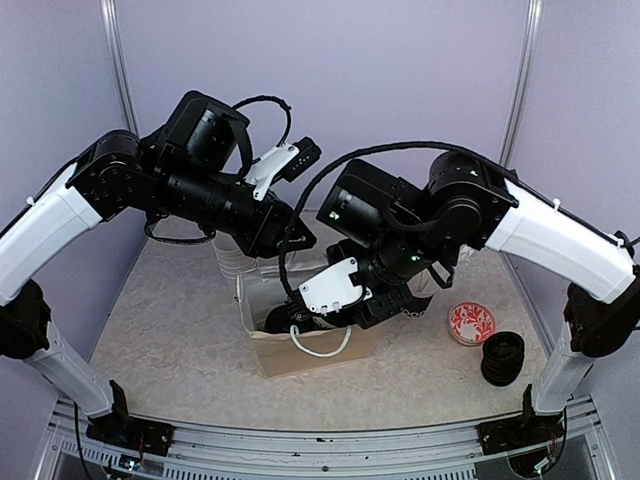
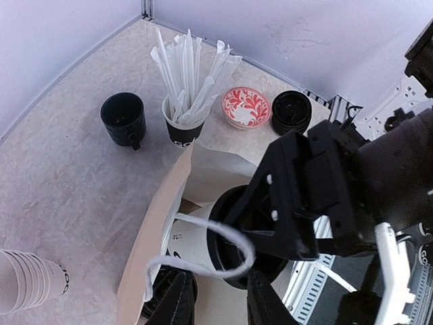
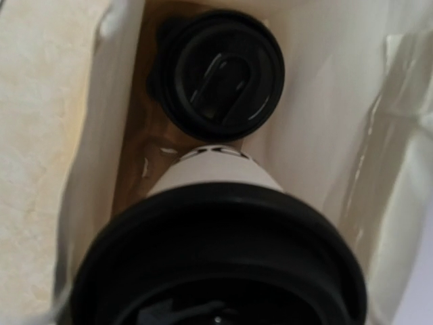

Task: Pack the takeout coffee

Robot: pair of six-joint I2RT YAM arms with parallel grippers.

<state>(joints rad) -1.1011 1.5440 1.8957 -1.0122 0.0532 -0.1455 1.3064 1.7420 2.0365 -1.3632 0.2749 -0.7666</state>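
White cup, axis tilted, is clamped in the right hand within the bag mouth, its seat judged straight below beside a second cup; left hand, fingers apart, stands at the rim.

The bag is matt, creased paper. The coffee cup is smooth white paper; its lid and the lid beyond are black plastic with a dull sheen. The surface looks speckled and matt.
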